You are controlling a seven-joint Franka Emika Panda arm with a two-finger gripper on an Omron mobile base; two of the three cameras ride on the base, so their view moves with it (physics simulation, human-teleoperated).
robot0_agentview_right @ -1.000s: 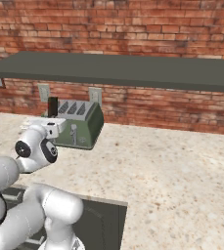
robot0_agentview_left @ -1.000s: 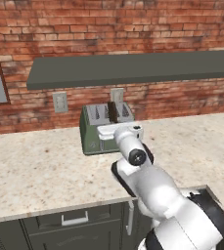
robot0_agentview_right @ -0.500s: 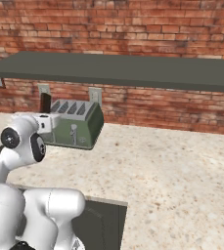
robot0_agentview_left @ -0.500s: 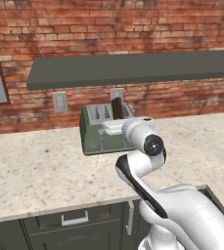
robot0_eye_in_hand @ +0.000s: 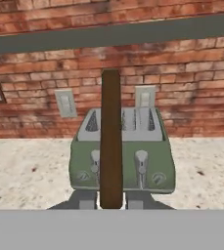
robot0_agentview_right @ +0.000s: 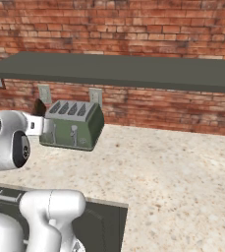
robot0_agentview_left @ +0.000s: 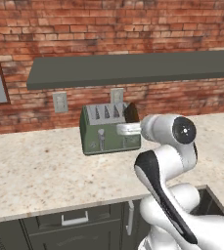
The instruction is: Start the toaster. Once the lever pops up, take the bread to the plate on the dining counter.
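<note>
The end effector (robot0_eye_in_hand: 111, 205) is clenched on the bread (robot0_eye_in_hand: 111, 146), holding the dark slice edge-on with its long axis upright, clear of the toaster (robot0_eye_in_hand: 123, 156). The toaster stands just beyond it on the speckled surface (robot0_agentview_left: 45, 171) against the brick wall (robot0_agentview_left: 113, 24). With no plate or dining counter visible ahead, the carry likely means turning away.

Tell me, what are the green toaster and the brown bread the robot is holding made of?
The toaster looks like painted metal: smooth sage-green sides, shiny silver levers. The bread, pinched edge-on in the gripper, looks like a dark, matte slice, maybe toasted or rye; the picture is too smooth to show crumbs. The counter looks like speckled beige stone.
</note>
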